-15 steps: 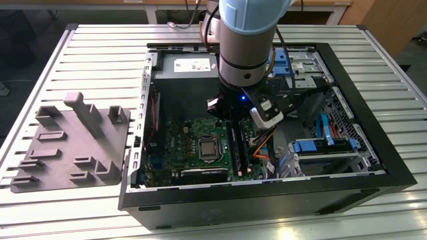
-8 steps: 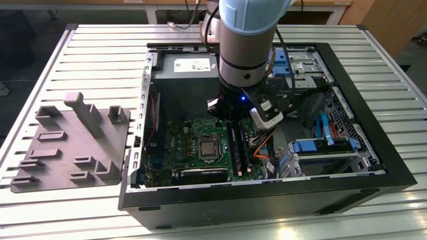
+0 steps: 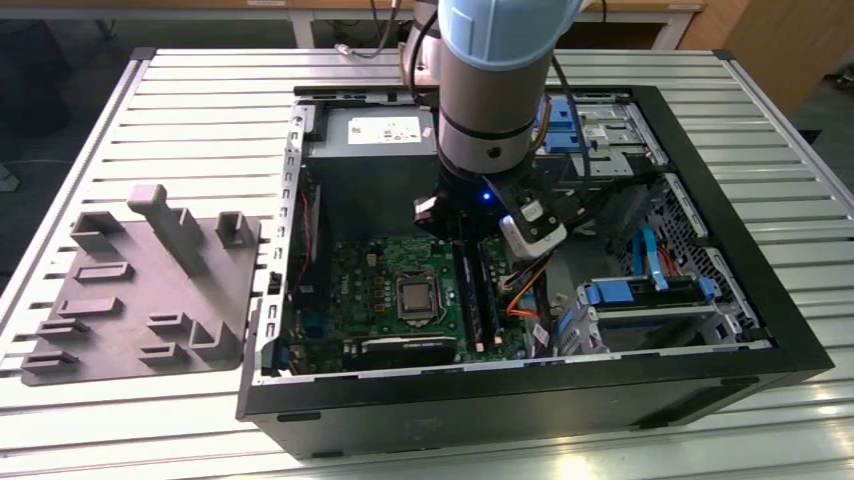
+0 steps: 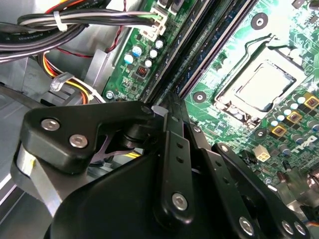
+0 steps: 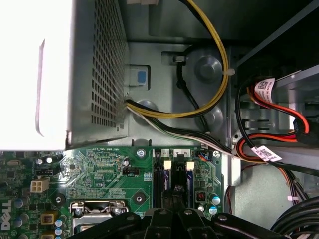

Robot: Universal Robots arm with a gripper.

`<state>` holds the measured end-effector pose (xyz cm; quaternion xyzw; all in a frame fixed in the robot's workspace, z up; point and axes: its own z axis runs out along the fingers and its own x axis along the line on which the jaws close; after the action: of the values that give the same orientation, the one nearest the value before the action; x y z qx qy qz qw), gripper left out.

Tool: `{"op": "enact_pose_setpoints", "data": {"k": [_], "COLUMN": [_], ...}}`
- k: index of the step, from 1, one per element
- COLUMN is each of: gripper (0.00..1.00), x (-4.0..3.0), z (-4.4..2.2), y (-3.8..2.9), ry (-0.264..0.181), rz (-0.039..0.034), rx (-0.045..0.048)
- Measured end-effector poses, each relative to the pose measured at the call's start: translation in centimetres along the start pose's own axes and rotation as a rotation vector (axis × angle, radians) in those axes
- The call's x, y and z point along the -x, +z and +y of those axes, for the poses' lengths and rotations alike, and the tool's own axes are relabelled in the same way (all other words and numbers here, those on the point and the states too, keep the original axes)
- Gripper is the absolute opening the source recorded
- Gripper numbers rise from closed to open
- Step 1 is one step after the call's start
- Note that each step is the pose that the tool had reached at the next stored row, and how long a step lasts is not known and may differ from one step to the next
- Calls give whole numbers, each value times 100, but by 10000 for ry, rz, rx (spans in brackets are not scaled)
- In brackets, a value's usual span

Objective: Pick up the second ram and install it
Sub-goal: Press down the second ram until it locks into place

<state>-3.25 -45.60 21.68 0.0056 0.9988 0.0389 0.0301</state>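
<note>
Hand (image 4: 172, 107) sits closed directly over the memory slots (image 5: 173, 181), fingers together, apparently pressing the second ram (image 4: 199, 59) home.

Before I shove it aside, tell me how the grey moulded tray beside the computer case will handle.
The grey moulded tray probably stays stiff: its raised blocks stand square. Lying flat and wide, it should slide rather than tip, though the ribbed table may catch its edge. It looks like plastic, so likely light.

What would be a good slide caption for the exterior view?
Robot arm's gripper reaching down into an open computer case, above the motherboard's memory slots; grey moulded tray alongside.
</note>
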Motion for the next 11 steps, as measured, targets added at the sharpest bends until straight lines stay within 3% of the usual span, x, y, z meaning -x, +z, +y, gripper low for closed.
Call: {"op": "enact_pose_setpoints", "data": {"k": [7,11], "gripper": [11,11], "x": [8,10], "z": [11,12], "y": [-151,-169], "ry": [-1,-1], "rz": [6,5], "rx": [-13,-11]}}
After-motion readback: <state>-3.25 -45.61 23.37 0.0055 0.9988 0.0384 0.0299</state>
